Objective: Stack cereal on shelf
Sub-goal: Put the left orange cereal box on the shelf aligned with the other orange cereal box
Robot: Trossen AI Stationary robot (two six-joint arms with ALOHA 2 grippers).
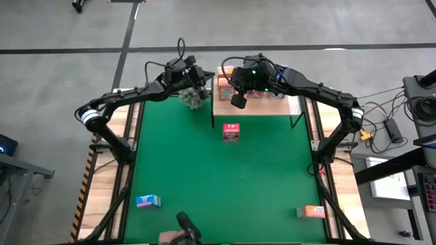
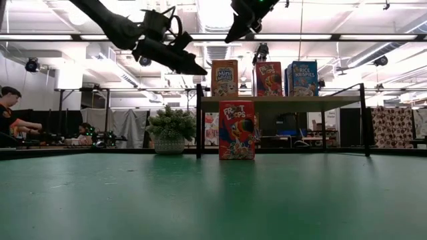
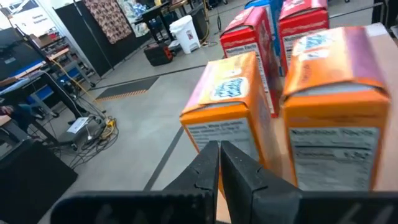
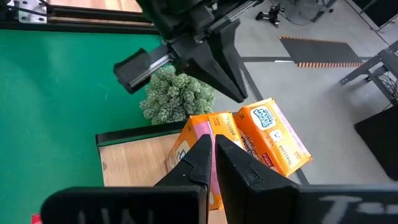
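The upright red cereal box (image 1: 231, 131) on the green surface (image 1: 204, 177) stands just below and nearer the right end effector (image 1: 238, 101), fingers pressed together empty above the shelf (image 1: 255, 105).

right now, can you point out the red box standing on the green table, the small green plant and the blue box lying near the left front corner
red cardboard cereal box (image 2: 237, 129), low view, middle of its printed front
small green bushy plant (image 2: 171, 125), low view, its foliage
blue cardboard cereal box (image 1: 147, 201), high view, its top face
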